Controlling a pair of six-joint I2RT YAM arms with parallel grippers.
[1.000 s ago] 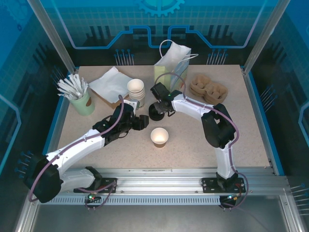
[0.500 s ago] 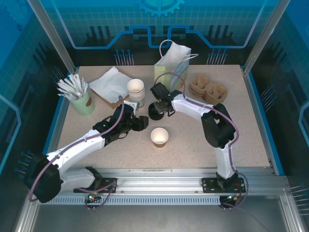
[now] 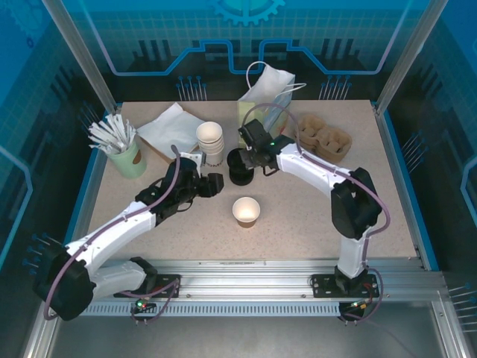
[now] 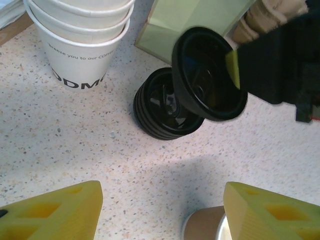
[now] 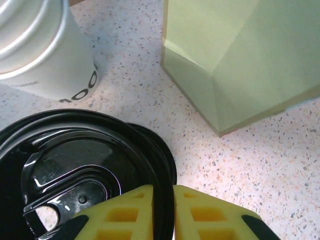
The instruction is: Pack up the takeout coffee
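**Lid in the right gripper, cup waiting uncapped**

The right gripper (image 5: 163, 200) is pinched on the rim of a round black plastic lid (image 4: 207, 75). It holds the lid tilted, just above the stack of loose black lids (image 4: 160, 107) that sits between the stack of white paper cups (image 3: 211, 140) and the pale green paper bag (image 3: 267, 93). The left gripper (image 3: 215, 184) is held well above the speckled table (image 3: 387, 209) with its jaws apart and nothing between them. It is near the lids and faces them.

The tan paper coffee cup (image 3: 246, 211) stands upright and uncapped in the middle of the table. It is nearer the arm bases than the lid stack and apart from both grippers.

The step in hand looks like capping, with one lid separated from the stack for the cup. The next move calls for lifting the lid up to the left gripper. Capping then calls for carrying it over the open rim, levelling it, centring it, and pressing it down evenly. The left gripper may need to steady the cup wall, since a light paper cup could tip or slide under an off-centre push. Bagging would come after that.
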